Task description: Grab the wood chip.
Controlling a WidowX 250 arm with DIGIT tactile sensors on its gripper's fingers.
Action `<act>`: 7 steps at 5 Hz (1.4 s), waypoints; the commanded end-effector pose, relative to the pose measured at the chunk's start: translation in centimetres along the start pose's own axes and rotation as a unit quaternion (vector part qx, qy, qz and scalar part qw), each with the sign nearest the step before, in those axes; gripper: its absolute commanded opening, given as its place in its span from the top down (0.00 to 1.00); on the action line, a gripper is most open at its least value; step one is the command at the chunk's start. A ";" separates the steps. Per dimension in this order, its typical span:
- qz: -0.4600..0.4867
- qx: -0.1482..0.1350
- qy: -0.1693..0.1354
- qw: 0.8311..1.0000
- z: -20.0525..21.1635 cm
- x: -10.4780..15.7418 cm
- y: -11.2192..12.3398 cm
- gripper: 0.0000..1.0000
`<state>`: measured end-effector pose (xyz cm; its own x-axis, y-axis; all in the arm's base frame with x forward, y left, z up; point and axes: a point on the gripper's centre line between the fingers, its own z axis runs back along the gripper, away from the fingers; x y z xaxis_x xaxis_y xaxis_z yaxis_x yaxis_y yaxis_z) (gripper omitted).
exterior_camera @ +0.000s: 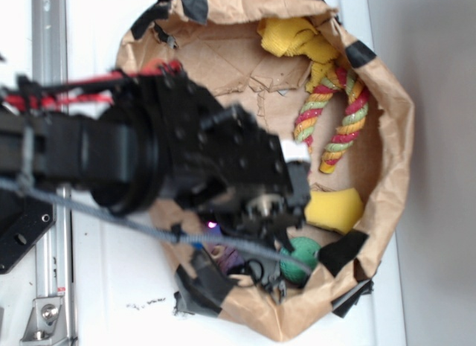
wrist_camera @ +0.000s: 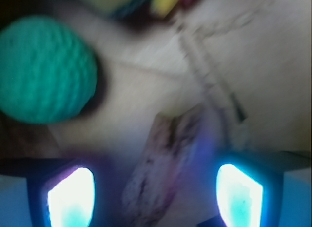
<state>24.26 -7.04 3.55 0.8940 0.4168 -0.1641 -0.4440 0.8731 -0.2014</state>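
1. One green knitted ball (wrist_camera: 41,71) sits far left.
2. Between my spread fingers (wrist_camera: 70,197) lies the wood chip (wrist_camera: 163,166), flat on the brown paper (wrist_camera: 263,66); my gripper (wrist_camera: 156,200) is released, empty.
3. It looks light, stiff and rough: I'd pinch across its narrow middle.

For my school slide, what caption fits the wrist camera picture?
Open gripper poised over the wood chip, its fingers on either side, green ball nearby.
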 end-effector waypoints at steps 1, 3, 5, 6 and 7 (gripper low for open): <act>-0.068 0.068 0.019 0.995 -4.4 -3.5 -1.5 1.00; -0.082 0.078 -0.027 0.993 -2.7 -3.2 0.1 1.00; -0.169 0.066 -0.132 0.974 8.2 1.5 4.4 1.00; -0.167 0.086 -0.151 0.971 14.1 3.3 5.1 1.00; -0.178 0.077 -0.124 0.973 16.2 3.7 3.9 1.00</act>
<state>26.48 1.25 16.92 0.9900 0.1135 0.0842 -0.1091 0.9925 -0.0550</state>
